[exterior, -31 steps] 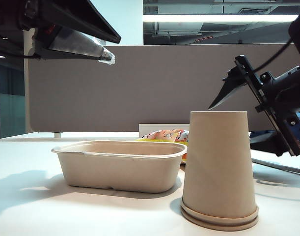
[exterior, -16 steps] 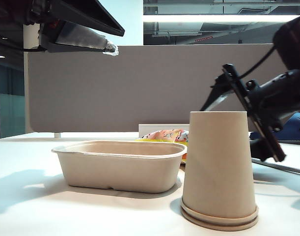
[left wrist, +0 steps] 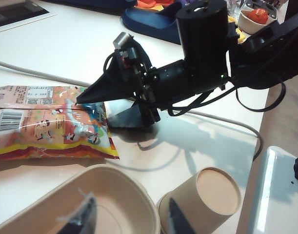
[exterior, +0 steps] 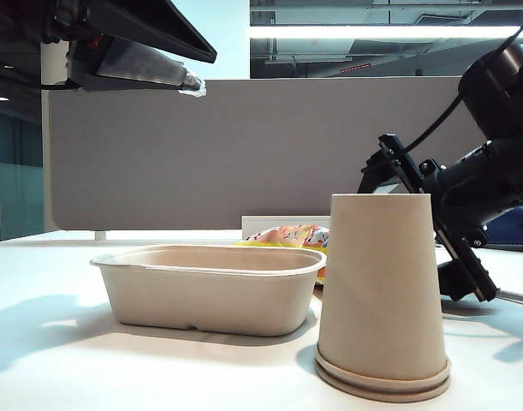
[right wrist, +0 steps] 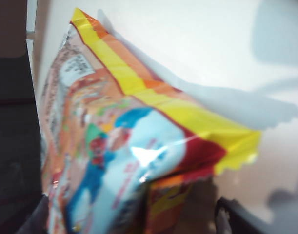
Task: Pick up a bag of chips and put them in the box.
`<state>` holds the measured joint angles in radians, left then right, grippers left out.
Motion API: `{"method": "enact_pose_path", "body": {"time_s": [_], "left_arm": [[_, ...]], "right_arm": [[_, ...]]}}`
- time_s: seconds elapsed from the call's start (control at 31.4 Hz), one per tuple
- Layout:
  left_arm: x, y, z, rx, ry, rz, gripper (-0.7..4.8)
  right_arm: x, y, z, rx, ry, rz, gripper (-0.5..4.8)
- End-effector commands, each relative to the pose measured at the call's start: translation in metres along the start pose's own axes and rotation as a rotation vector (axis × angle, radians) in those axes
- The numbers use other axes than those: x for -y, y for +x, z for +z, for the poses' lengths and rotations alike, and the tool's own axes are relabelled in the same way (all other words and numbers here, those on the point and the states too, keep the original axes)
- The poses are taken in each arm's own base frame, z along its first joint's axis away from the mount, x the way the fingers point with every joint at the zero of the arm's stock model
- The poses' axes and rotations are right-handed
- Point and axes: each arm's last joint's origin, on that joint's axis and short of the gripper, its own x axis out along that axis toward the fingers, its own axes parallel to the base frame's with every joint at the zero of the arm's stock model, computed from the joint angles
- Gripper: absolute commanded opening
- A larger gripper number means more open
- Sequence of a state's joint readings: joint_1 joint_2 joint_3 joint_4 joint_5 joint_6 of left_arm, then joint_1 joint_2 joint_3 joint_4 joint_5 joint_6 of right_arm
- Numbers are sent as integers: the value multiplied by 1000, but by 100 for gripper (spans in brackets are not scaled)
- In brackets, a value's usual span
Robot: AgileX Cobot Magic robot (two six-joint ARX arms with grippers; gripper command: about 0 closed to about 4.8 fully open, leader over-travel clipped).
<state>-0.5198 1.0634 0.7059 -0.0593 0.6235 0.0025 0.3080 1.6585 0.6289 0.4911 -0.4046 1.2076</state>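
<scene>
- My right gripper point(left wrist: 97, 105) is down at the end of the bag of chips point(left wrist: 46, 122), jaws spread wide: one finger point(left wrist: 92, 91) over the bag's end, the other low beside it.
- From my right wrist the bag point(right wrist: 119, 146) fills about half the view; only the dark tips of my fingers show at the edges, and whether they touch the foil I cannot tell.
- The bag lies flat on the table point(exterior: 56, 360) behind the box point(exterior: 211, 287). From the exterior view the box hides all but a strip of the bag point(exterior: 287, 235).
- The upside-down paper cup point(exterior: 383, 295) stands just beside the box and covers my right gripper's tips there.
- My left gripper point(exterior: 171, 47) hangs high above the box, jaws apart, nothing between them; its tips blur in my left wrist view point(left wrist: 129, 217).
</scene>
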Motion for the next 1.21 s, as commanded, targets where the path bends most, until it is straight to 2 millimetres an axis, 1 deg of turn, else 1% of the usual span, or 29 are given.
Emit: {"method": "enact_pose_path", "body": {"time_s": [0.03,0.32,0.7,0.8,0.83,0.99,1.02,1.15,1.21], "left_arm": [[0,-1,4,22,14,1,188],[0,-1,5,37,24,0,188],[0,-1,5,37,24,0,187],[0,-1,5,37,24,0,187],[0,-1,5,37,25,0,187],[0,-1,5,37,24,0,187],[0,-1,5,37,24,0,187],[0,-1,5,36,23,0,187],[0,-1,5,36,23,0,187]], "right_arm": [[-2,2,2,9,7,18,427],[-4,9,-2,4,21,38,426],[-5,10,-2,30,18,33,415],[-8,12,-2,32,13,40,370],[-10,12,-2,33,9,42,362],[-17,17,-1,32,-1,50,362],[-17,19,-2,30,-2,49,354],[-11,23,-3,22,8,21,266],[-7,24,-3,16,16,-1,263]]}}
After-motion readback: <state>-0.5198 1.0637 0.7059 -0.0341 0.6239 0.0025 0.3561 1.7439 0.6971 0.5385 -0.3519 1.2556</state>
